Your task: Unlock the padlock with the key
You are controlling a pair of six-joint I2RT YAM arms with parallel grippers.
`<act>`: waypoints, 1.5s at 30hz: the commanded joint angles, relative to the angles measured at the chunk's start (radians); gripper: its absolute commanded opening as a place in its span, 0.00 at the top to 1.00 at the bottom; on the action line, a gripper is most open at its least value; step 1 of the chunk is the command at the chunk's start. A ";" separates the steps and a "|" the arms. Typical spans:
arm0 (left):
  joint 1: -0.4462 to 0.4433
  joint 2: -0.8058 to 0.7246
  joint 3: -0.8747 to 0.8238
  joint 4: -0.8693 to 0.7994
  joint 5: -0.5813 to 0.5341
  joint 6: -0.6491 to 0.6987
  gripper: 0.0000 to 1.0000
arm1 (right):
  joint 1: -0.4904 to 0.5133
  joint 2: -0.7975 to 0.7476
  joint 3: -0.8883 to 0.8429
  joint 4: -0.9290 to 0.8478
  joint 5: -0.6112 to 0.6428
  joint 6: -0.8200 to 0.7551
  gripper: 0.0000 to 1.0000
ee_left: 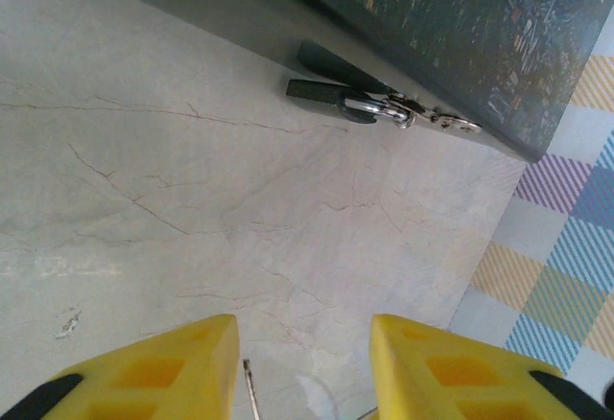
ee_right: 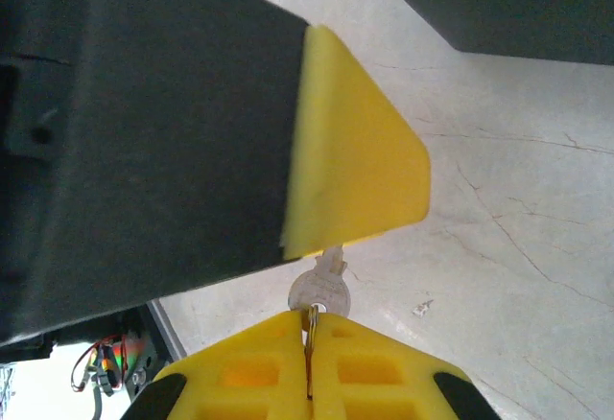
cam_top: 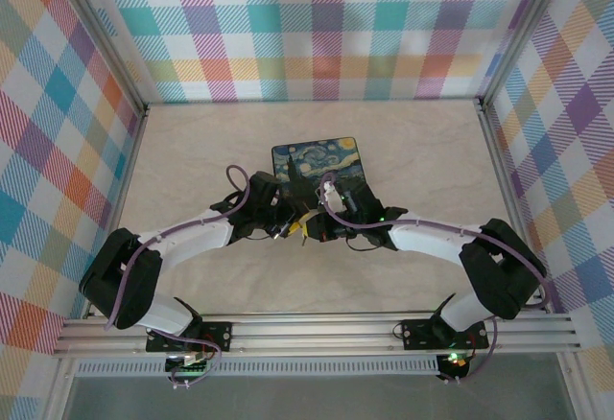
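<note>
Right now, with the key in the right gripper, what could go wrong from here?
1. The key is pinched by its thin edge in the shut right gripper, and a finger of the left gripper is right above it. A bump could twist or drop it.
2. The padlock lies ungripped on the table beside the box. The left gripper is open, short of it. Pushing the key in may just slide it.

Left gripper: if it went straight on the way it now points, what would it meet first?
The left gripper would probably reach the padlock first, beside the box; depth is unclear.
</note>
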 commanded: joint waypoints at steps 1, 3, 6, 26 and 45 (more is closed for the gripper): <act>0.006 0.009 -0.008 0.017 0.010 -0.013 0.65 | -0.004 -0.029 -0.007 0.026 -0.025 -0.009 0.93; 0.008 0.005 -0.007 0.009 0.009 -0.013 0.69 | -0.004 -0.032 -0.011 0.028 -0.019 -0.010 0.93; 0.011 0.002 -0.007 0.001 0.005 -0.009 0.75 | -0.004 -0.033 -0.011 0.024 -0.010 -0.011 0.93; 0.034 -0.038 -0.029 -0.024 -0.009 0.012 0.84 | -0.005 -0.032 -0.019 0.036 -0.014 -0.005 0.93; 0.034 -0.029 -0.041 0.001 0.001 0.006 0.85 | -0.005 -0.026 -0.012 0.064 -0.021 0.006 0.94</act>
